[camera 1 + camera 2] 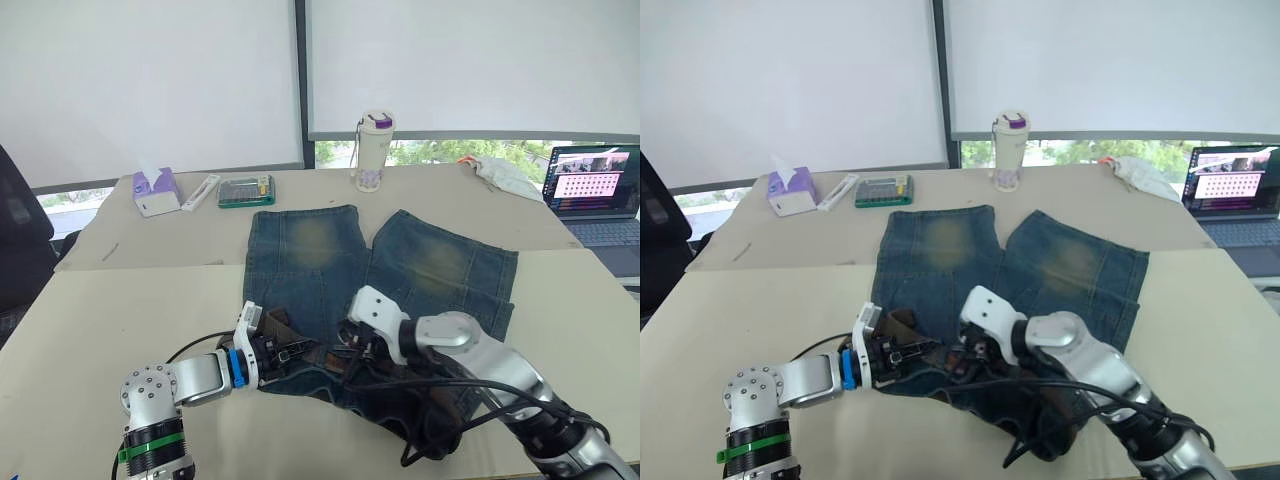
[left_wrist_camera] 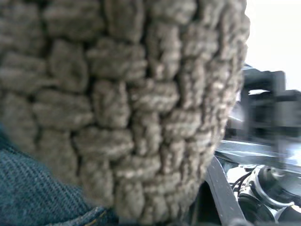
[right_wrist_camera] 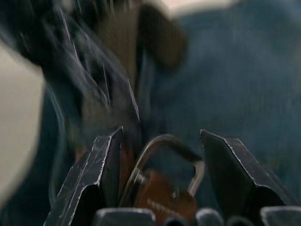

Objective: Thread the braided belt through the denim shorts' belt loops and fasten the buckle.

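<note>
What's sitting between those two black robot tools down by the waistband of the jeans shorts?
In the left eye view, the dark brown braided belt with its silver metal buckle spans the gap between the left tool and right tool, over the blue denim shorts.

The braided belt point(image 2: 127, 103) was very close to the camera, its woven surface lying over the blue denim shorts point(image 2: 33, 197) beneath.
</note>
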You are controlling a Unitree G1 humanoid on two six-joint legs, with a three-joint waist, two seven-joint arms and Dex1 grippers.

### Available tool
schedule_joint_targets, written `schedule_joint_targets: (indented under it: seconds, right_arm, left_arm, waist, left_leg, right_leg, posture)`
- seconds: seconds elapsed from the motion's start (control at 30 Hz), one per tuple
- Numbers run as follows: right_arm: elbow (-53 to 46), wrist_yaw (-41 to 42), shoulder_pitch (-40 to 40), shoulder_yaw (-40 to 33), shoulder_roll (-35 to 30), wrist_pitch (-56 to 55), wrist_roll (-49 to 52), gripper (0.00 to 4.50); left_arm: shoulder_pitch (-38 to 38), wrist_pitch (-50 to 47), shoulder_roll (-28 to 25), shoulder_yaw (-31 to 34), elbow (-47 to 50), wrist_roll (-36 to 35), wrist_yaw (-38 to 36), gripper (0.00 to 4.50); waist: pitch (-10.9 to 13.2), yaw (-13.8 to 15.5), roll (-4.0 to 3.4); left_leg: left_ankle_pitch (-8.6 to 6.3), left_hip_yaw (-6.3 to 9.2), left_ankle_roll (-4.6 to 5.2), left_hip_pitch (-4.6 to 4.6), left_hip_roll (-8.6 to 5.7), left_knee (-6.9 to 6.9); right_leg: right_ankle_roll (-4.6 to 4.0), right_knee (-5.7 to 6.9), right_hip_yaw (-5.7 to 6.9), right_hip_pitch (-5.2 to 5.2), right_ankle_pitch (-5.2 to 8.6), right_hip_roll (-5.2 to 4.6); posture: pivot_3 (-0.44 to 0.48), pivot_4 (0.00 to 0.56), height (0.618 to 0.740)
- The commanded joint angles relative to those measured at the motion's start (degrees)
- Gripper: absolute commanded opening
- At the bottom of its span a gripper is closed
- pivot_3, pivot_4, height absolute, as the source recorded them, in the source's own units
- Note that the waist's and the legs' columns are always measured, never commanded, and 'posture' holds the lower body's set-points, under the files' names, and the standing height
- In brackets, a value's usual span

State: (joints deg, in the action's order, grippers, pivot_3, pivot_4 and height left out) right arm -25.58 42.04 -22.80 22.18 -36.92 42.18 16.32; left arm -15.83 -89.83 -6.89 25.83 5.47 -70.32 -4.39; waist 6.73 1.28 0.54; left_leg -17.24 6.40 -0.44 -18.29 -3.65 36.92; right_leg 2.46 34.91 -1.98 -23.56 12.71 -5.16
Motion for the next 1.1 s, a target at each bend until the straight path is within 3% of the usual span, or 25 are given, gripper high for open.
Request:
schedule_joint_targets:
  seconds: [0.03, 0.27, 0.5, 0.73, 1.1]
  right_arm:
    - [-5.6, 2.6, 2.6, -4.3, -3.0, -0.5, 2.1, 2.89]
    - [-7.5, 2.4, 5.7, -8.0, -3.3, -0.4, 4.0, 2.89]
    - [-1.9, 4.5, 0.4, 2.7, -1.3, -11.7, -7.1, 2.89]
    - [4.5, 7.6, -1.6, 7.7, -2.8, -20.1, -16.2, 2.89]
    - [6.1, 5.0, -2.3, 3.5, 3.3, -23.2, -17.6, 2.89]
  left_arm:
    - [0.5, 0.2, 0.4, -0.7, -1.2, -0.2, 0.5, 0.0]
    - [0.8, 0.8, 0.8, -0.7, -1.7, -0.6, 0.8, 0.0]
    - [-0.7, 0.7, 2.7, 1.5, -5.4, -5.3, 3.7, 0.0]
    - [-2.2, 0.9, 2.0, 1.2, -8.5, -11.4, 7.8, 0.0]
    - [-1.5, 4.7, -0.3, -2.6, -10.3, -18.7, 12.0, 0.0]
  waist:
    - [0.0, 0.0, 0.01]
    - [0.0, -0.2, 0.07]
    - [0.0, -0.1, 0.05]
    - [0.1, 0.1, 0.07]
    - [0.1, -0.2, 0.16]
  left_leg:
    - [-0.01, 0.02, 0.0, 0.0, 0.01, 0.0]
    - [-0.06, 0.07, 0.09, 0.14, 0.05, 0.0]
    - [-0.03, 0.13, 0.03, 0.16, 0.03, 0.0]
    - [-0.01, 0.37, -0.01, 0.1, -0.11, 0.05]
    - [0.04, 0.53, -0.08, 0.09, -0.11, 0.04]
  right_leg:
    - [0.01, -0.01, 0.01, 0.03, 0.0, 0.0]
    - [0.15, -0.05, 0.11, 0.36, 0.09, -0.01]
    - [0.17, -0.04, 0.17, 0.36, 0.1, -0.03]
    - [0.22, -0.05, 0.3, 0.37, 0.13, -0.16]
    - [0.21, -0.02, 0.34, 0.33, 0.12, -0.13]
  posture:
    - [0.0, 0.15, 0.74]
    - [0.0, 0.15, 0.74]
    - [0.0, 0.15, 0.74]
    - [0.0, 0.15, 0.74]
    - [0.0, 0.15, 0.74]
